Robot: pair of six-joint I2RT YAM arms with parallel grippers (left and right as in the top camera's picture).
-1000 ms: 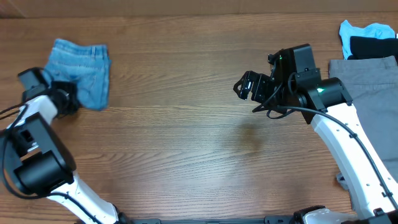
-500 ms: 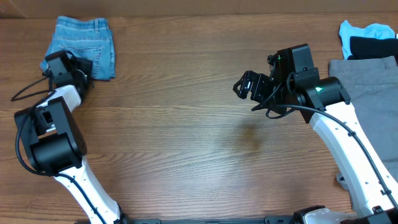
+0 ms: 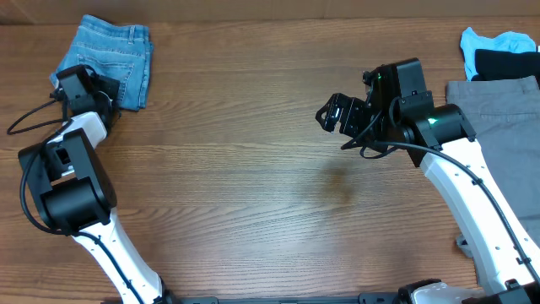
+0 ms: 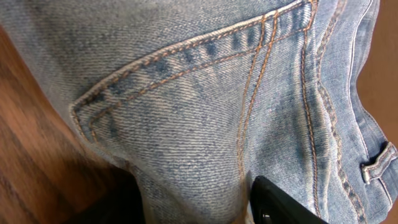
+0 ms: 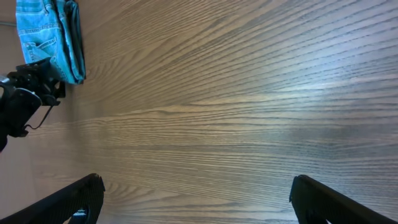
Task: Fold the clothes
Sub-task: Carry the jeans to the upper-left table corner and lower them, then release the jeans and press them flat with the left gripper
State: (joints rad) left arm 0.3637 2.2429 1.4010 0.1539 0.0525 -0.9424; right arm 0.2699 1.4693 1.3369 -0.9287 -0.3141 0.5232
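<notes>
The folded light-blue denim jeans lie at the table's far left corner. My left gripper is at their near edge. In the left wrist view the denim with a stitched pocket fills the frame, and the left gripper is part open. My right gripper hangs open and empty over the middle right of the table; its view shows bare wood and the jeans far off. Grey trousers, a cyan garment and a black garment lie at the right.
The wooden table runs between the two arms. The left arm's white links stand along the left edge, with a cable looping beside them. The right arm crosses next to the grey trousers.
The left gripper has carried the jeans from the left edge up toward the far left corner, then shifted slightly left. The right arm has not moved.
</notes>
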